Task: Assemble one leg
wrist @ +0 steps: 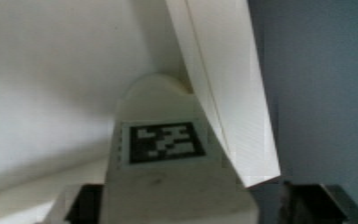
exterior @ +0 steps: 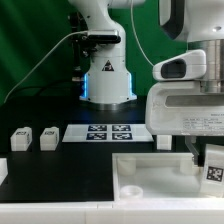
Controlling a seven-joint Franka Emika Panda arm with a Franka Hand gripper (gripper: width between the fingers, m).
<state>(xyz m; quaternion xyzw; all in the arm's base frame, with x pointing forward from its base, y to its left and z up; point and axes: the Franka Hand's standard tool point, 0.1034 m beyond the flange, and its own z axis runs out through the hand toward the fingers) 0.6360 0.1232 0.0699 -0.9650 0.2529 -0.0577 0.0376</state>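
My gripper (exterior: 207, 165) is at the exterior view's right, above the right end of the large white panel (exterior: 150, 175). It is closing on a white leg (wrist: 167, 150) with a black-and-white tag; in the exterior view the leg (exterior: 213, 165) hangs between the fingers. In the wrist view the leg fills the middle, with the dark fingers (wrist: 87, 205) at both its sides, the right one still clear of it, and its tip lies beside the panel's raised rim (wrist: 220, 80). Two more legs (exterior: 21, 138) (exterior: 47, 137) stand at the exterior view's left, and another (exterior: 164, 140) stands by the gripper.
The marker board (exterior: 105, 132) lies flat in the middle of the black table. The robot's white base (exterior: 107, 75) stands behind it. Cables run along the exterior view's far left. A white part (exterior: 3, 172) shows at the left edge.
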